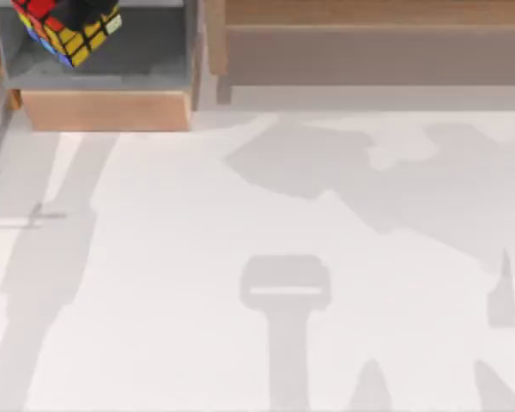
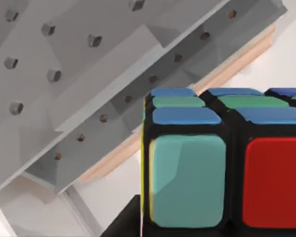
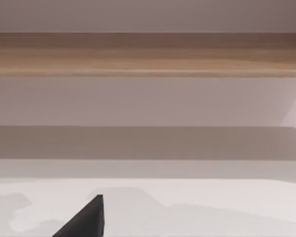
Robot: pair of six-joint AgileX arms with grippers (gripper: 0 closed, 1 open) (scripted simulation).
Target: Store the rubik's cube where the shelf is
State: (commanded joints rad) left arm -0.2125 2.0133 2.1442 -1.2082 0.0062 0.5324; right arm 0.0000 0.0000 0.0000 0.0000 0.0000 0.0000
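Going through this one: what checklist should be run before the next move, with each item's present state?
1. Rubik's cube at the shelf: not ok. It is over the grey-floored compartment at the top view's left, while the shelf is at the right.
2. Cube level: not ok, tilted in the top view.
3. Left end effector beside the cube: ok, close against it in the left wrist view.
4. Secure hold on the cube: ok, held up by the left end effector.
5. Right end effector kept away from the cube: ok, it faces the shelf board.
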